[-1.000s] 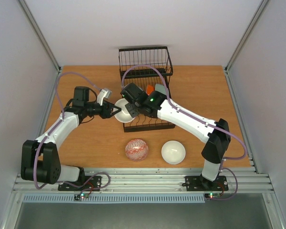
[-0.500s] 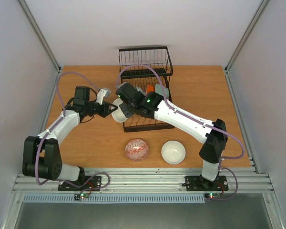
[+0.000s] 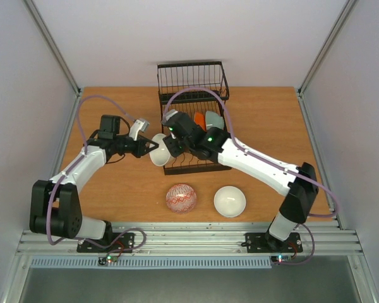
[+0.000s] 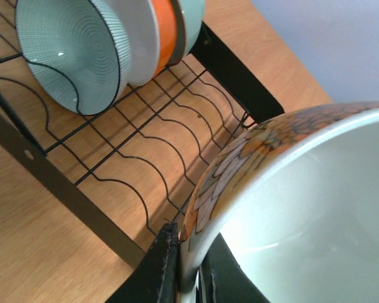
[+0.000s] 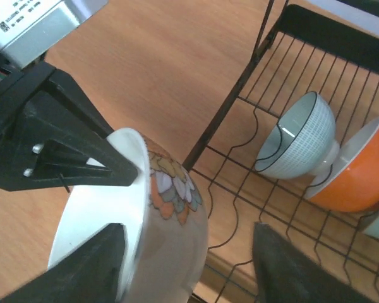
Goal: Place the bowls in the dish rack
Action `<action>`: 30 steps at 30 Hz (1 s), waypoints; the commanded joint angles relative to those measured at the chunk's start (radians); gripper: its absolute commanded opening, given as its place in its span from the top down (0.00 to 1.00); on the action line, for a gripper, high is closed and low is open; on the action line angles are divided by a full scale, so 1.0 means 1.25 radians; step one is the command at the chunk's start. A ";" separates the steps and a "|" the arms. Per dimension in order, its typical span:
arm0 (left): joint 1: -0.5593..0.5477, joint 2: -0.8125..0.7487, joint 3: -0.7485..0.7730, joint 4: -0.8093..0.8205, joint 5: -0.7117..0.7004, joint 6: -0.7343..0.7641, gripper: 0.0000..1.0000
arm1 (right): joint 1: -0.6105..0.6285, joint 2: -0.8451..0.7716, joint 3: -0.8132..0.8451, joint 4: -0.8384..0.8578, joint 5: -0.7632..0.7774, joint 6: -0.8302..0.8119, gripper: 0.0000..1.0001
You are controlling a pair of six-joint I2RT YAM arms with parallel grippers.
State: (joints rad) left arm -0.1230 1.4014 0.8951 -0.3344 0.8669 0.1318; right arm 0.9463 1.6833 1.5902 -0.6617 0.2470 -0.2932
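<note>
Nearest your arm bases, two bowls are waiting untouched on the brown wooden table (image 3: pixel 126 189). A round red-patterned ceramic bowl (image 3: pixel 181 197) is lying mouth down, and to its right a plain white ceramic bowl (image 3: pixel 230 201) is sitting mouth up. Further in, you are carrying out a hand-over in the air, just off the rack's front left corner. Your left gripper (image 4: pixel 186 278) is now pinching shut on the rim of a small round flower-patterned ceramic bowl (image 5: pixel 167 208), one finger inside the wall and one outside; a second ago those jaws were standing apart. Your right gripper (image 5: pixel 186 233), which was clamping this bowl then, is now spreading its jaws, with a clear gap showing beside one finger. In my judgement the bowl is passing to the left arm only for a moment, and its placing is falling to the right arm. Beyond, the black wire dish rack (image 4: pixel 82 203) is already holding bowls on edge, among them a pale mint ribbed bowl (image 4: pixel 69 53) and an orange bowl (image 4: pixel 166 31), with the front slots standing free.
</note>
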 commanded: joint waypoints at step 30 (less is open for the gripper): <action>0.043 -0.069 -0.023 0.099 0.193 -0.014 1.00 | -0.086 -0.159 -0.348 0.368 -0.485 0.286 0.26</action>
State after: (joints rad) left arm -0.0769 1.3533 0.8654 -0.2859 1.0336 0.1387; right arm 0.8452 1.4929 1.1660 -0.2283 -0.3237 0.0418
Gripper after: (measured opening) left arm 0.055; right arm 0.773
